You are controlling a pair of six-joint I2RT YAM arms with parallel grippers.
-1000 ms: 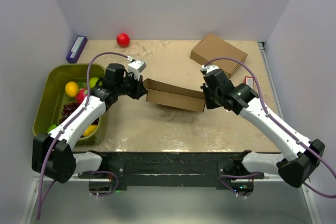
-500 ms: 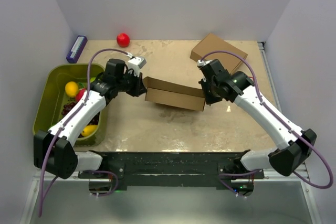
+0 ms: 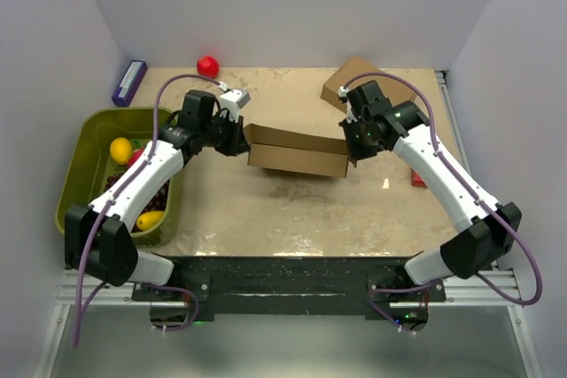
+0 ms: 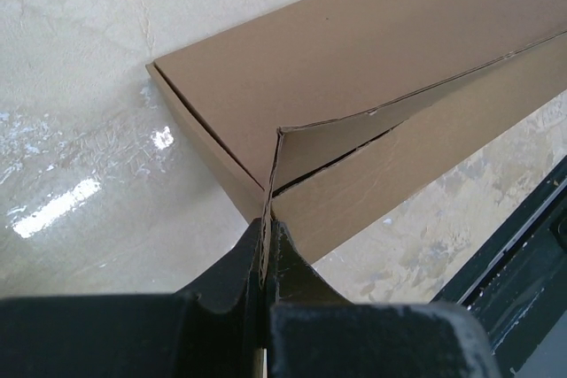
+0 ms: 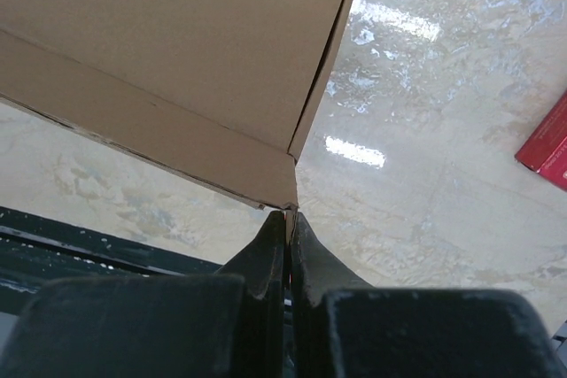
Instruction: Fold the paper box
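Observation:
The paper box [image 3: 297, 152] is a shallow brown cardboard carton in the middle of the table, held between both arms. My left gripper [image 3: 241, 141] is at its left end, shut on a thin cardboard flap that rises from the box corner [image 4: 275, 165]. The lid edge [image 4: 354, 130] gapes slightly above the front wall. At the right end my right gripper [image 3: 352, 155] is shut on the tip of the box's near corner [image 5: 290, 205]. In the right wrist view the box top [image 5: 177, 42] fills the upper left.
A second, fully formed brown carton [image 3: 354, 77] lies at the back right, partly behind the right arm. A red ball [image 3: 207, 65] and a purple box [image 3: 129, 82] sit at the back left. A green bin [image 3: 89, 130] with fruit stands left. A red packet [image 3: 418, 176] lies right.
Both arms have carried the box a little toward the back of the table. The right wrist has swung farther back, now covering part of the second carton. Both grips stay shut.

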